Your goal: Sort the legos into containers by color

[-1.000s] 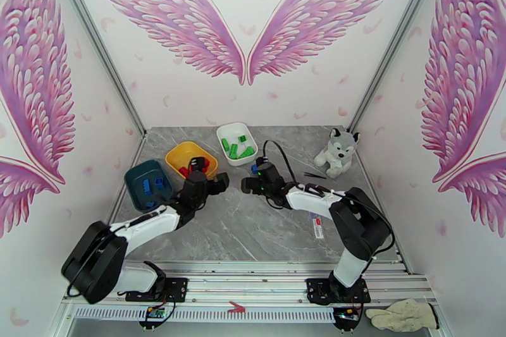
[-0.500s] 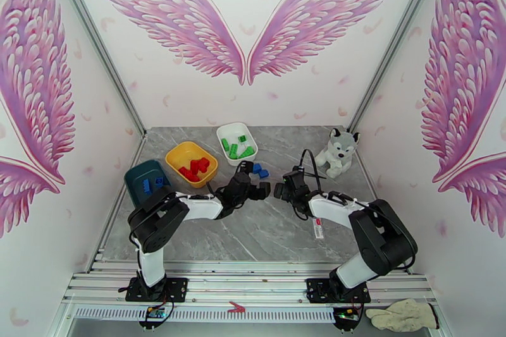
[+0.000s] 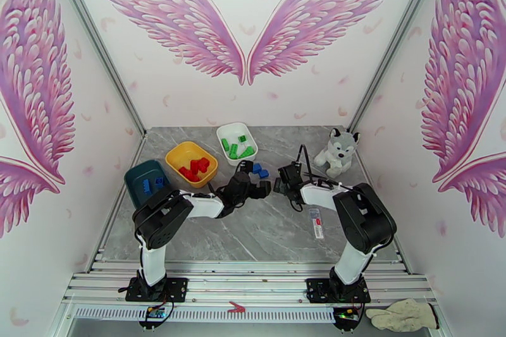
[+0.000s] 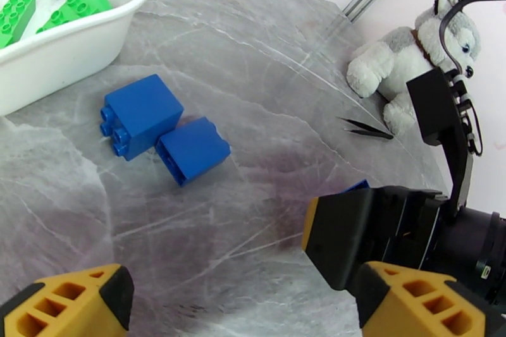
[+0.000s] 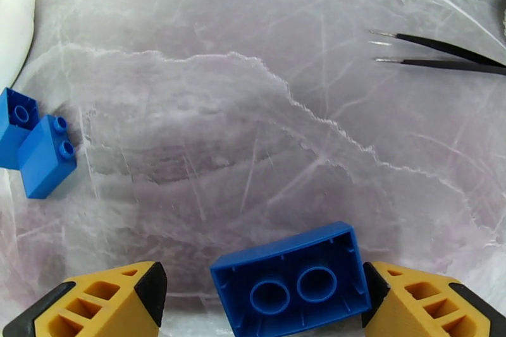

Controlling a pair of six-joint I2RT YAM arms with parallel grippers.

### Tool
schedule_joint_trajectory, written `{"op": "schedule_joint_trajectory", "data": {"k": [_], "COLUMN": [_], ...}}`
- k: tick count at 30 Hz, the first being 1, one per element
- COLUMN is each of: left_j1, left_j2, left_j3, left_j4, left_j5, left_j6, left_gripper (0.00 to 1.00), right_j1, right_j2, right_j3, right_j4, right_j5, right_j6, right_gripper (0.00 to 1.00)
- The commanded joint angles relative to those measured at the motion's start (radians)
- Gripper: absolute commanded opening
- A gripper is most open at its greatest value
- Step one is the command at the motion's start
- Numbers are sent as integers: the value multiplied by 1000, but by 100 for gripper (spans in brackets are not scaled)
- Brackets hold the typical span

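Two blue legos (image 4: 142,116) (image 4: 193,150) lie side by side on the table in front of my open left gripper (image 4: 253,306), whose jaws hold nothing. A third blue brick (image 5: 291,278) lies hollow side up between the fingers of my right gripper (image 5: 265,284). It touches the right finger (image 5: 424,300), and a gap shows at the left one. From above, both grippers (image 3: 259,189) (image 3: 283,185) face each other at mid-table. Of the containers, the white dish (image 3: 222,131) holds green legos, the yellow dish (image 3: 172,157) red ones and the teal dish (image 3: 131,181) blue ones.
A plush husky (image 3: 338,150) sits at the back right with black tweezers (image 4: 367,129) lying in front of it. A small white label (image 3: 316,223) lies on the table near the right arm. The white dish's wall (image 4: 63,60) stands close behind the loose blue bricks.
My left arm has swung from the yellow dish to the table's middle. My right gripper has drawn rightward away from the two blue bricks, and its jaws have narrowed around a blue brick.
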State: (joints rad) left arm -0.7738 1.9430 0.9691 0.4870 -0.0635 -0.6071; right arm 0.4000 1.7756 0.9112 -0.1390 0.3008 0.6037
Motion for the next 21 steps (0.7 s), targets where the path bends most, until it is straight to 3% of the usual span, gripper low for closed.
{"op": "schedule_joint_trajectory", "data": {"k": [1,9,21], "left_j1": [9,34,56], "left_j2": [-45,-95,-213], "left_j3": [-33,-83,-174], "left_j4": [23,50,59], "left_j5": [17,27,1], "left_j6": [-7,-16,-14], "left_gripper": [98,98,98], "right_j1": [-9,-10,-26], "right_j2": [25,45,86], "right_j3": [37,65,133], "right_j4": [-45,-65,-108], "right_j5": [24,13,13], "right_j6": [10,-10,-34], "right_gripper": [80,68,67]}}
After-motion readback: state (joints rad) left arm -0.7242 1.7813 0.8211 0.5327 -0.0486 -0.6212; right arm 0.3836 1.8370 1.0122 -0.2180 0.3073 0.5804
